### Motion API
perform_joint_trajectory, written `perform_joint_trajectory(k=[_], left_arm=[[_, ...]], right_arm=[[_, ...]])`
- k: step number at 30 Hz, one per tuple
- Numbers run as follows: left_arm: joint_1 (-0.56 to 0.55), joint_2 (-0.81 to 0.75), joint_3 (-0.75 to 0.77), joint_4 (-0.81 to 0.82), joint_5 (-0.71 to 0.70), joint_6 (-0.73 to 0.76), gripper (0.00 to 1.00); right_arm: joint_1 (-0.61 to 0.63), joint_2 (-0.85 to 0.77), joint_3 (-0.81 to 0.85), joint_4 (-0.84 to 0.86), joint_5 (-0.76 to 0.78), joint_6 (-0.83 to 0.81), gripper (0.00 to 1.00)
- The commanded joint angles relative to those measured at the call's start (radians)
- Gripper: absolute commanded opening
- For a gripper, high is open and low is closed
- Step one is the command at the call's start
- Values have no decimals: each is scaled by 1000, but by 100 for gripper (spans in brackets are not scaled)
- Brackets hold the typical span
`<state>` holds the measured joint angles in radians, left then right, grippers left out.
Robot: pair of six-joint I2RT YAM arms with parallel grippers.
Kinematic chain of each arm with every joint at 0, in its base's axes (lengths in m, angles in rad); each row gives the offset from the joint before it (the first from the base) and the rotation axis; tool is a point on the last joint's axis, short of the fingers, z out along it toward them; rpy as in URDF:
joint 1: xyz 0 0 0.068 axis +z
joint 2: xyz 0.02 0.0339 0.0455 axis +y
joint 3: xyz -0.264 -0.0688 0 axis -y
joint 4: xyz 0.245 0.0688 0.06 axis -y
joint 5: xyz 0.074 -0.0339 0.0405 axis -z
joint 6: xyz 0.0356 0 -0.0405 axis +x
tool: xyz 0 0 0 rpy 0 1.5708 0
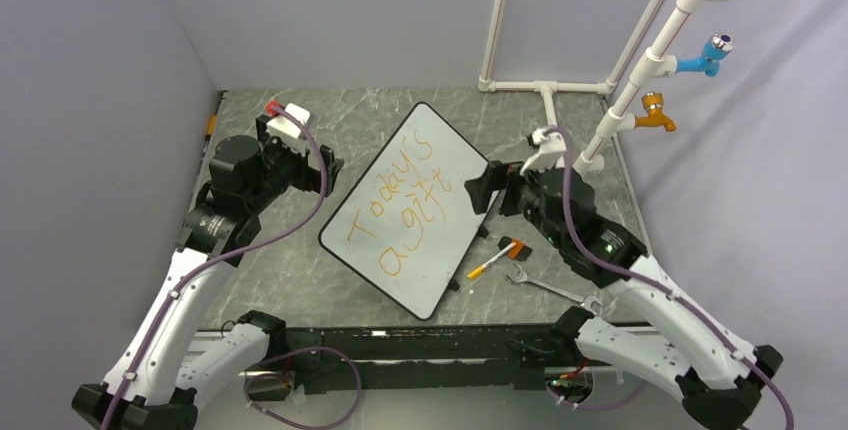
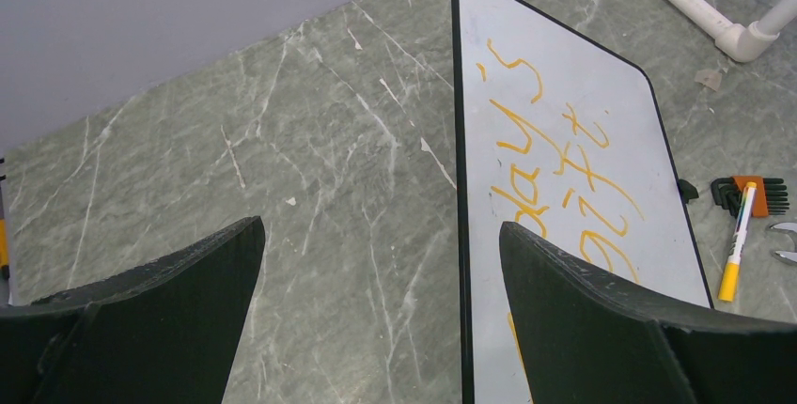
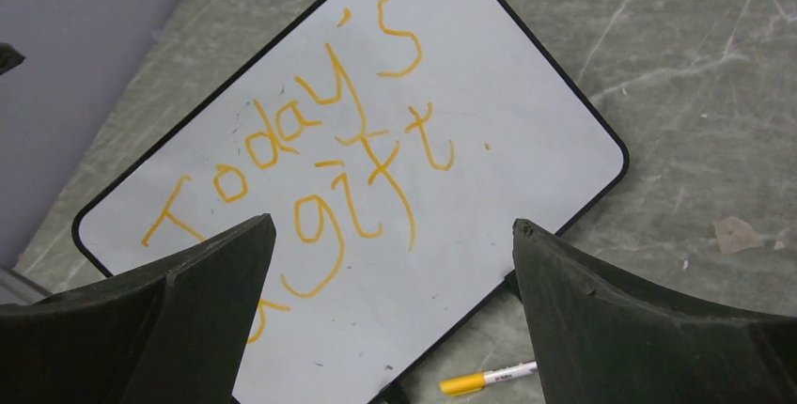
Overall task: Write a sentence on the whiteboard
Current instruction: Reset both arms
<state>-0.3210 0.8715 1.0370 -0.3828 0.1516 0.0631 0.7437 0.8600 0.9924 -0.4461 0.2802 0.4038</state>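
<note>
The whiteboard (image 1: 432,262) lies tilted on the grey marble table between my arms. The sentence (image 1: 408,205) on it reads "Today's a gift" in orange, in two lines. The left gripper (image 1: 325,172) hovers open over the board's left edge; in its wrist view the left gripper (image 2: 381,230) straddles the black rim of the whiteboard (image 2: 611,85), with part of the sentence (image 2: 564,164) visible. The right gripper (image 1: 482,190) is open and empty above the board's right side. In the right wrist view the right gripper (image 3: 395,225) frames the whiteboard (image 3: 526,122) and the sentence (image 3: 329,150). An orange-capped marker (image 1: 490,265) (image 2: 736,240) (image 3: 489,378) lies on the table.
A hex key set in an orange holder (image 1: 518,247) (image 2: 752,193) and a wrench (image 1: 545,285) lie right of the board. A white pipe frame (image 1: 545,85) with a blue tap (image 1: 710,53) and an orange tap (image 1: 655,110) stands at the back right. Grey walls enclose the table.
</note>
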Motion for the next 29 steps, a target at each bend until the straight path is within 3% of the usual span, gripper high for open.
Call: perform_joint_trajectory(k=[1,13,29], left_arm=[[5,-23,9,17,-16,-6,99],[6,-42,-5,32,-67,-6,99],[14,-42,-12,36,-80,-3,99]], right_arm=[[-2,-123,-128,210,-1,-39,100],[-3,-263,-308,229,60,30,100],[-2,-281,-346,277,28,13,100]])
